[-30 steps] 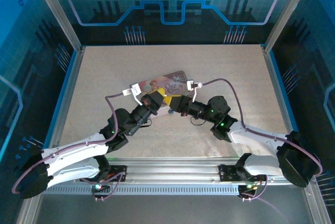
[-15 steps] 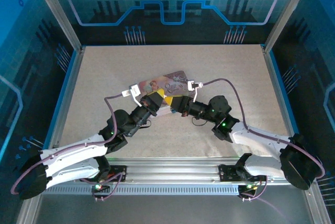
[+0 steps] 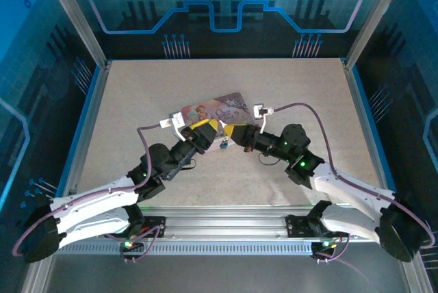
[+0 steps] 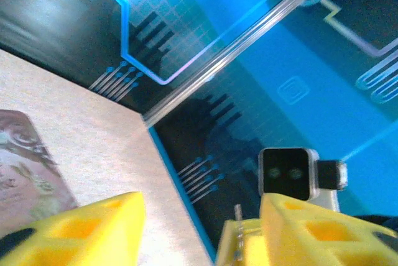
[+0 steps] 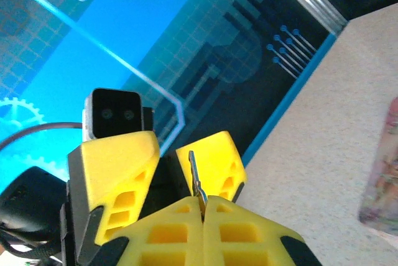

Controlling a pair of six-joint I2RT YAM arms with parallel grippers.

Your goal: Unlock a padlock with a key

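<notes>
Right fingers [image 5: 168, 235] pinch thin silvery metal key [image 5: 196, 176], blade upward; my left fingers [image 4: 93, 229] stand spread, empty. Tiny silvery-bluish metal padlock [image 3: 222, 145] seems to hang on front of pink picture box between them. Insertion pending: left must first grasp padlock, keyway toward key.

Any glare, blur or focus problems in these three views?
Top external: sharp, even light on the table, no glare. Left wrist: bright glare at the top edge; its own yellow fingers look soft. Right wrist: key crisp; small hot spot top left.

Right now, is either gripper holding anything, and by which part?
The right gripper pinches the key by one end, its shaft sticking out. The left gripper is open and empty.
</notes>
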